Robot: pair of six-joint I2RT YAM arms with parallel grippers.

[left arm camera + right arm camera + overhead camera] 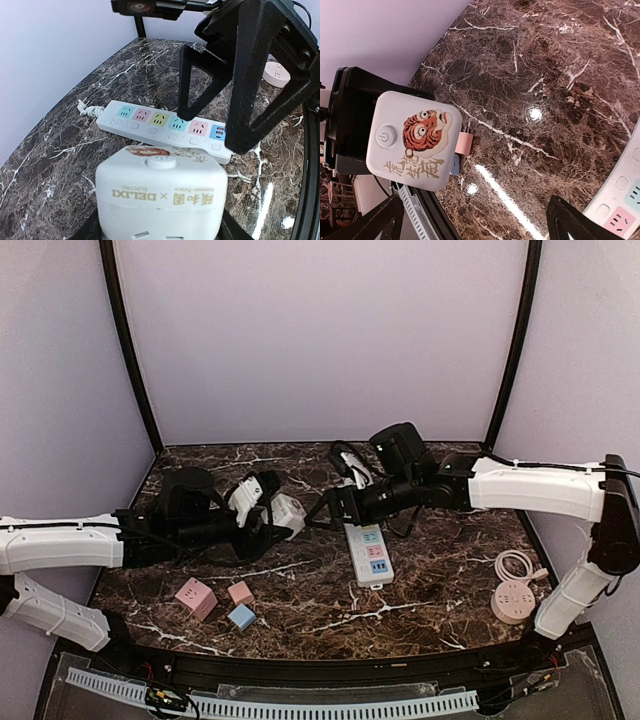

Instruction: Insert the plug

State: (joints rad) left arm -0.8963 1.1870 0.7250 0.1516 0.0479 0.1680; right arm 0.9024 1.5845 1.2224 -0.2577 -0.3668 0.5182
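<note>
While the left gripper clamps the white cube adapter clear of the tabletop, the right gripper hangs just beside it, spread wide, grasping nothing. White power strip lies flat under that gripper.

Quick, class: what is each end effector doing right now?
Left end effector: closed on the white socket cube.
Right end effector: open, empty.
</note>
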